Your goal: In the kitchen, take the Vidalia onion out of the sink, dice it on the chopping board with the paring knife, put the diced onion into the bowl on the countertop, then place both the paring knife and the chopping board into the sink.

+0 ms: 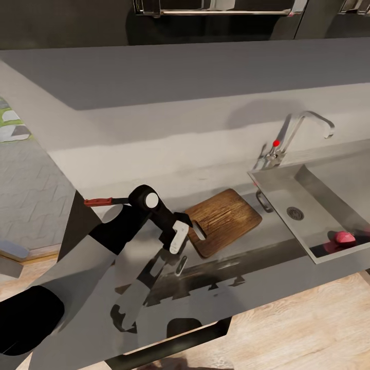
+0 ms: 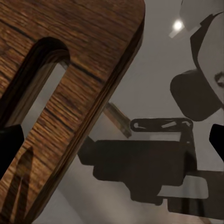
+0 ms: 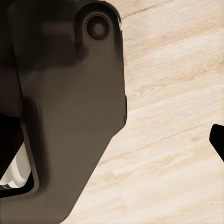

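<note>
1. While the left pincer [image 1: 187, 237] hangs at the slotted end of the board [image 1: 226, 218], its fingers stand apart, one at each edge of the left wrist view.
2. The board lies on the table [image 1: 169, 139] beside the sink [image 1: 313, 205].
3. The onion [image 1: 344, 237] sits in the sink.
4. The knife [image 1: 103, 201] lies behind the left arm.
5. Whether the right pincer is apart or together, I cannot tell.

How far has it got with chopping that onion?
Barely started. The Vidalia onion lies whole in the sink, the paring knife on the countertop. The left hand is at the chopping board's slot end. Dicing, filling the bowl and clearing up remain.
</note>
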Tool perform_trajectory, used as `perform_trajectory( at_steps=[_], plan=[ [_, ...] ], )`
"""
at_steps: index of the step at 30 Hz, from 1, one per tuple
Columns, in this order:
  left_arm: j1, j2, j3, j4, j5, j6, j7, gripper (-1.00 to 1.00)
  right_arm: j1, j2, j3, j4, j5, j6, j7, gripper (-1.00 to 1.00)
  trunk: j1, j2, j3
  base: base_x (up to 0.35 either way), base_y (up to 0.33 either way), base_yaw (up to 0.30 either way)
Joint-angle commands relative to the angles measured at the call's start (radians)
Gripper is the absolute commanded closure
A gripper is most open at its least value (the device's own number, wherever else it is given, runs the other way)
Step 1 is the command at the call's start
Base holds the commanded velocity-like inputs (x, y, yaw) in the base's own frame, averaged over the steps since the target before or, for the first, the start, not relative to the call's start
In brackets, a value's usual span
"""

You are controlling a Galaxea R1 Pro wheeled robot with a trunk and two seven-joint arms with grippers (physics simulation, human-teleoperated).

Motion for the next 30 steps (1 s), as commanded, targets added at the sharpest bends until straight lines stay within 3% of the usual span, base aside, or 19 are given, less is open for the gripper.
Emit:
perform_trajectory(
  at_steps=[1, 30],
  plan=[
    [-0.001, 0.000, -0.001, 0.000, -0.003, 0.000, -0.003, -1.00, 0.000, 0.000, -0.001, 0.001, 0.002, -0.003, -0.004, -1.00, 0.000, -0.002, -0.001, 0.000, 0.000, 0.000],
    [-0.001, -0.006, -0.006, 0.006, -0.002, 0.000, -0.007, -1.00, 0.000, 0.000, -0.001, 0.001, 0.002, -0.003, -0.004, -1.00, 0.000, -0.002, -0.001, 0.000, 0.000, 0.000]
  ],
)
